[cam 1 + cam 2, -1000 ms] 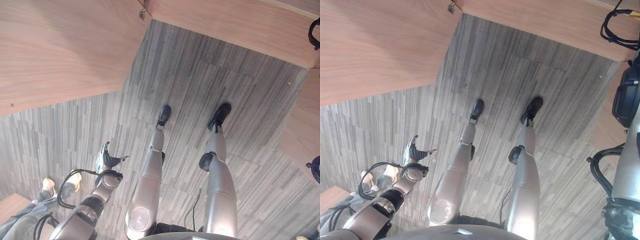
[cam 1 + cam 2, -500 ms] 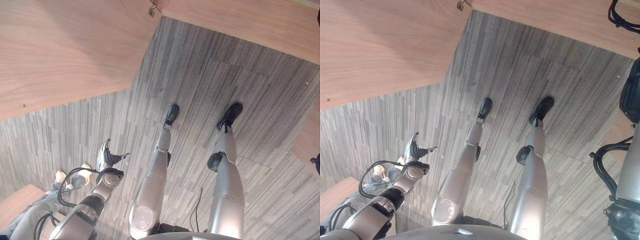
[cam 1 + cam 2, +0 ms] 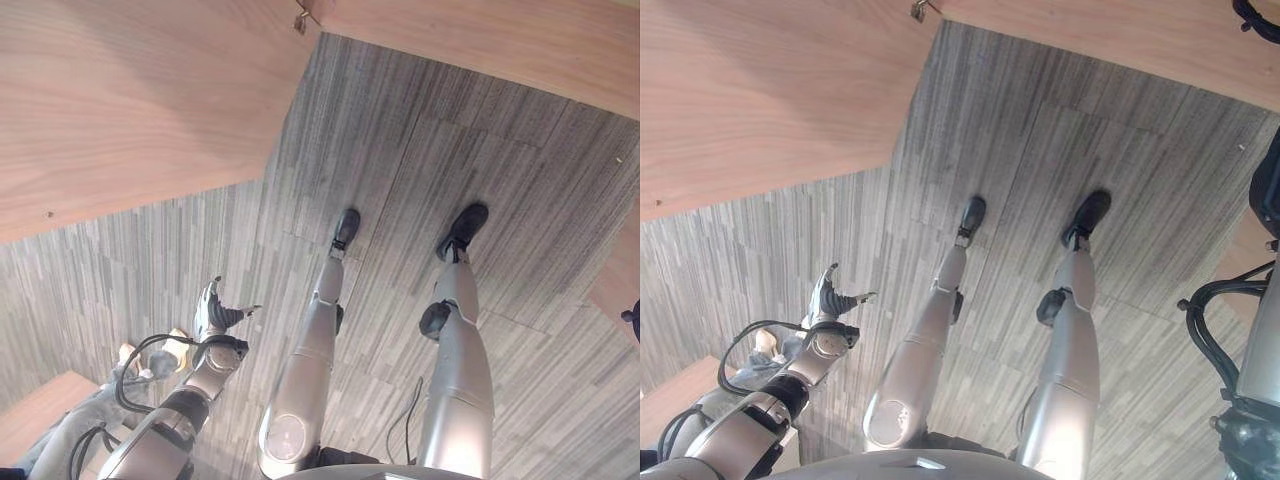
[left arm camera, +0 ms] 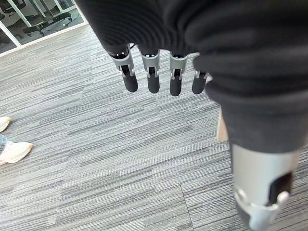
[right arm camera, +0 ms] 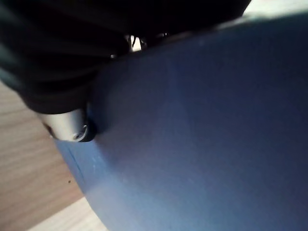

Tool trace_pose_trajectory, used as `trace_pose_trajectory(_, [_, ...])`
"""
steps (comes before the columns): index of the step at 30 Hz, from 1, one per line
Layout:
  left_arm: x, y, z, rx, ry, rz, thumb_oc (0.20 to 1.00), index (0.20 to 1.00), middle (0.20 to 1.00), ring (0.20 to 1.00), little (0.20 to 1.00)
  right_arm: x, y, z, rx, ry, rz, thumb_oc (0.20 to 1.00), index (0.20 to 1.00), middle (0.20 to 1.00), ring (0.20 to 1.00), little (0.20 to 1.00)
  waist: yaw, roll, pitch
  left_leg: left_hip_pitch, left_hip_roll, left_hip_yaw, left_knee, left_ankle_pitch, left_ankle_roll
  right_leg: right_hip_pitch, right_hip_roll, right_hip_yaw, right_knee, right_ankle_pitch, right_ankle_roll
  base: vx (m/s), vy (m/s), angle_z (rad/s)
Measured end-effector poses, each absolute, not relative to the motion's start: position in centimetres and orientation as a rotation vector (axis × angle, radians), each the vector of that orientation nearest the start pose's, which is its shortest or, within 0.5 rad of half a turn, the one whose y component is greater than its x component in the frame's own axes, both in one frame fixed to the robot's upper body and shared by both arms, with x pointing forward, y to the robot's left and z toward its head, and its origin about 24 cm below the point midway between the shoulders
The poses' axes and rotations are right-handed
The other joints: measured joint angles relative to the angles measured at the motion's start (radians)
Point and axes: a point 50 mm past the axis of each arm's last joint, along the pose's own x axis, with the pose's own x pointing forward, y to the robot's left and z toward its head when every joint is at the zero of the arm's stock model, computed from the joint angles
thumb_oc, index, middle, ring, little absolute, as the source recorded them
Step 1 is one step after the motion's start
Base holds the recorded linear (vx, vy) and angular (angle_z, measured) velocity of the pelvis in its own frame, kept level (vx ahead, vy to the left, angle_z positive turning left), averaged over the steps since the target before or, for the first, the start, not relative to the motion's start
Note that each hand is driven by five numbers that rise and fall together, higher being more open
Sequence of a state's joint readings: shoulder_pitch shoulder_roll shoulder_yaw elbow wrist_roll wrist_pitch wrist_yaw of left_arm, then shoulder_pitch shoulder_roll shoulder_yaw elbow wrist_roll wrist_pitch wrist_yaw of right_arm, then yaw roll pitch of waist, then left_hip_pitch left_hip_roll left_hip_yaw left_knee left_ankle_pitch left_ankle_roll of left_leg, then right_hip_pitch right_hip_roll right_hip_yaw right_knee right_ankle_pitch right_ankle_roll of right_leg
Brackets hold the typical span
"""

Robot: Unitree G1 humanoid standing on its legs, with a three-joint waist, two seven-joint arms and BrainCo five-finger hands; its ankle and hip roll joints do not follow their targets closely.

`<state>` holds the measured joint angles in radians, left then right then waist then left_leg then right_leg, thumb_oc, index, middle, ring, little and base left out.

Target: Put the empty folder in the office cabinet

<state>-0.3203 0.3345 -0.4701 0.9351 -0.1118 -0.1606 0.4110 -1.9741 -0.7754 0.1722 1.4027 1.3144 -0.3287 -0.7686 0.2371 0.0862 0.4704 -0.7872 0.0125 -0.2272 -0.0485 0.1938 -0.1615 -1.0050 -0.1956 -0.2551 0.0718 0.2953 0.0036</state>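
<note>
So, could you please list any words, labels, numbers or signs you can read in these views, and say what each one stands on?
None: no legible text shows in these views.
Blue folder: its surface, seen close in the right wrist view, is plain, with no label or print.
Wooden cabinet panel: bare wood grain, no sign or number.
Grey carpet floor: no markings.
Person's white shoe: no print can be made out.

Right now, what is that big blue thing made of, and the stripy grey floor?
The blue folder looks like smooth matte plastic or coated card: even colour, soft sheen, no weave; I can't tell which. The floor looks like carpet tile: fine grey streaks, fuzzy texture, faint square seams.
</note>
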Motion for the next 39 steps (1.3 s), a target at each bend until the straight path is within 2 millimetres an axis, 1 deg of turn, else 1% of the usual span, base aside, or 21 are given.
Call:
trace_pose_trajectory(1, [26.4, 20.3, -6.1, 0.556, 0.412, 0.13, 1.0, 1.0, 1.0, 1.0, 1.0, 31.6, -31.2, 46.1, 1.266, -0.672, -0.787, 0.2, 0.2, 0.2, 0.2, 0.2, 0.001, 0.011, -0.007, 0.0, -0.001, -0.001, -0.008, 0.005, 0.002, -0.003, -0.002, 0.0, 0.0, 0.0, 0.0, 0.02, 0.026, 0.03])
trace_pose_trajectory(8, [26.5, 20.2, -6.1, 0.556, 0.408, 0.132, 1.0, 1.0, 1.0, 1.0, 1.0, 31.7, -31.0, 46.2, 1.255, -0.667, -0.775, 0.2, 0.2, 0.2, 0.2, 0.2, 0.003, 0.025, -0.015, 0.01, -0.001, 0.002, -0.014, 0.011, 0.002, -0.012, -0.004, 0.012, 0.027, -0.006, 0.001, 0.0, 0.006, 0.0])
trace_pose_trajectory(12, [26.6, 20.1, -5.9, 0.551, 0.4, 0.126, 1.0, 1.0, 1.0, 1.0, 1.0, 32.6, -29.5, 46.6, 1.131, -0.668, -0.694, 0.2, 0.2, 0.2, 0.2, 0.2, -0.008, 0.025, -0.015, 0.013, 0.0, 0.007, -0.015, 0.011, 0.002, -0.015, -0.002, 0.02, 0.034, -0.008, -0.001, 0.0, 0.0, 0.0])
trace_pose_trajectory(13, [26.7, 20.0, -5.8, 0.548, 0.394, 0.123, 1.0, 1.0, 1.0, 1.0, 1.0, 32.7, -29.3, 46.7, 1.09, -0.672, -0.674, 0.2, 0.2, 0.2, 0.2, 0.2, -0.007, 0.025, -0.015, 0.013, 0.0, 0.009, -0.015, 0.011, 0.002, -0.017, -0.002, 0.022, 0.036, -0.014, 0.005, 0.0, 0.0, 0.0])
trace_pose_trajectory(15, [26.7, 20.0, -5.7, 0.544, 0.387, 0.121, 1.0, 1.0, 1.0, 1.0, 1.0, 32.9, -29.0, 46.9, 1.053, -0.671, -0.633, 0.2, 0.2, 0.2, 0.2, 0.2, -0.007, 0.025, -0.015, 0.013, 0.0, 0.01, -0.016, 0.011, 0.001, -0.022, -0.002, 0.024, 0.044, -0.018, 0.003, 0.0, 0.0, 0.0])
trace_pose_trajectory(16, [26.8, 19.9, -5.7, 0.543, 0.385, 0.119, 1.0, 1.0, 1.0, 1.0, 1.0, 33.0, -29.0, 46.9, 1.047, -0.67, -0.626, 0.222, 0.222, 0.222, 0.222, 0.222, -0.007, 0.025, -0.015, 0.013, 0.0, 0.01, -0.016, 0.011, 0.001, -0.024, -0.002, 0.025, 0.047, -0.018, 0.003, 0.0, 0.0, 0.0])
trace_pose_trajectory(17, [26.8, 19.9, -5.7, 0.543, 0.385, 0.117, 1.0, 1.0, 1.0, 1.0, 1.0, 33.0, -29.0, 46.9, 1.043, -0.672, -0.62, 1.0, 1.0, 1.0, 1.0, 1.0, -0.008, 0.025, -0.015, 0.013, 0.0, 0.01, -0.016, 0.011, 0.001, -0.024, -0.002, 0.025, 0.048, -0.018, 0.003, 0.0, 0.0, 0.0])
trace_pose_trajectory(22, [26.8, 19.9, -5.6, 0.543, 0.387, 0.113, 1.0, 1.0, 1.0, 1.0, 1.0, 33.2, -28.9, 47.0, 0.972, -0.676, -0.589, 1.0, 1.0, 1.0, 1.0, 1.0, -0.015, 0.025, -0.015, 0.013, 0.001, 0.009, -0.019, 0.011, 0.002, -0.027, -0.003, 0.025, 0.051, -0.021, 0.001, 0.0, 0.0, 0.0])
trace_pose_trajectory(25, [26.8, 19.9, -5.7, 0.543, 0.392, 0.105, 1.0, 1.0, 1.0, 1.0, 1.0, 33.5, -28.5, 47.0, 0.864, -0.646, -0.562, 1.0, 1.0, 1.0, 1.0, 1.0, -0.035, 0.024, -0.015, 0.011, 0.001, 0.009, -0.019, 0.01, 0.003, -0.03, -0.003, 0.025, 0.053, -0.022, 0.004, 0.0, 0.0, 0.0])
trace_pose_trajectory(30, [26.9, 19.7, -5.6, 0.538, 0.387, 0.094, 1.0, 1.0, 1.0, 1.0, 1.0, 33.3, -29.0, 47.0, 0.875, -0.652, -0.573, 1.0, 1.0, 1.0, 1.0, 1.0, -0.051, 0.024, -0.015, 0.01, 0.002, 0.011, -0.02, 0.011, 0.002, -0.031, -0.001, 0.027, 0.053, -0.022, 0.004, 0.0, 0.0, 0.0])
trace_pose_trajectory(33, [26.9, 19.7, -5.6, 0.536, 0.387, 0.096, 1.0, 1.0, 1.0, 1.0, 1.0, 33.3, -29.0, 47.0, 0.876, -0.651, -0.577, 1.0, 1.0, 1.0, 1.0, 1.0, -0.063, 0.024, -0.015, 0.01, 0.002, 0.011, -0.02, 0.011, 0.002, -0.031, -0.002, 0.027, 0.053, -0.022, 0.004, 0.0, 0.0, 0.0])
trace_pose_trajectory(39, [26.9, 19.8, -5.6, 0.519, 0.392, 0.104, 1.0, 1.0, 1.0, 1.0, 1.0, 33.3, -29.0, 47.0, 0.875, -0.649, -0.578, 1.0, 1.0, 1.0, 1.0, 1.0, -0.067, 0.024, -0.015, 0.011, 0.003, 0.012, -0.02, 0.011, 0.002, -0.031, 0.0, 0.027, 0.053, -0.022, 0.004, 0.0, 0.0, 0.0])
